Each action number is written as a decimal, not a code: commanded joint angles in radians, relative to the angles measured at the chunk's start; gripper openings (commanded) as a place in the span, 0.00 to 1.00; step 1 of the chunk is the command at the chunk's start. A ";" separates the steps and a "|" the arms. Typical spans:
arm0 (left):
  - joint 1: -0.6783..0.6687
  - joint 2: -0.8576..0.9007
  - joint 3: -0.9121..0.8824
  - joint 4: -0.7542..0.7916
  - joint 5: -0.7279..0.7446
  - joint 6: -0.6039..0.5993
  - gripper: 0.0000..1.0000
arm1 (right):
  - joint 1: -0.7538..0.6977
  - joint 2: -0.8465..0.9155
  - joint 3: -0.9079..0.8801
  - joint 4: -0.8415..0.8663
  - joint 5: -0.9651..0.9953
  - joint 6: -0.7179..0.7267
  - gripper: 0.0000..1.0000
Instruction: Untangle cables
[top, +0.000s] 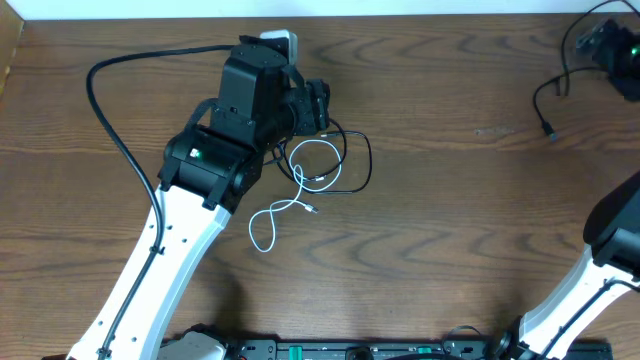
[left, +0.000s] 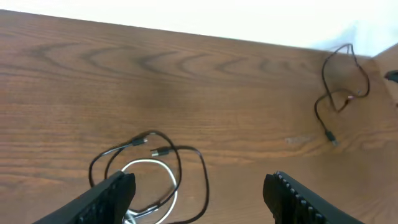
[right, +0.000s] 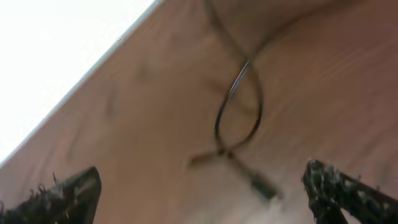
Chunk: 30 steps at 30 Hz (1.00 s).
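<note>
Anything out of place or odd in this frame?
Yes: the white cable lies tangled with the black cable mid-table, and a separate black cord lies alone near the far right edge.

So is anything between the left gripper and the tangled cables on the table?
Nothing visible does. The left gripper is open, and the white cable and black cable lie looped together on the table just ahead of it.

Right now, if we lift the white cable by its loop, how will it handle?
Likely floppy: the white cable lies in loose curves, so its ends should droop. Probably light, being so thin. It may drag the black cable along, since their loops overlap.
</note>
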<state>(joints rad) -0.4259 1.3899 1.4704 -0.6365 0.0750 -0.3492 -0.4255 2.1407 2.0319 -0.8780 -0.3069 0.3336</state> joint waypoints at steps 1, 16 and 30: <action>0.004 0.008 0.006 -0.043 -0.009 0.188 0.73 | 0.043 -0.088 0.016 -0.102 -0.154 -0.097 0.99; 0.220 0.068 0.006 -0.193 0.362 0.476 0.96 | 0.272 -0.087 0.012 -0.223 -0.006 -0.167 0.99; 0.220 0.068 0.006 -0.193 0.359 0.476 0.97 | 0.277 -0.087 0.012 -0.264 -0.006 -0.202 0.99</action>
<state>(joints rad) -0.2100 1.4620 1.4704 -0.8284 0.4179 0.1097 -0.1566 2.0724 2.0354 -1.1358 -0.3176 0.1589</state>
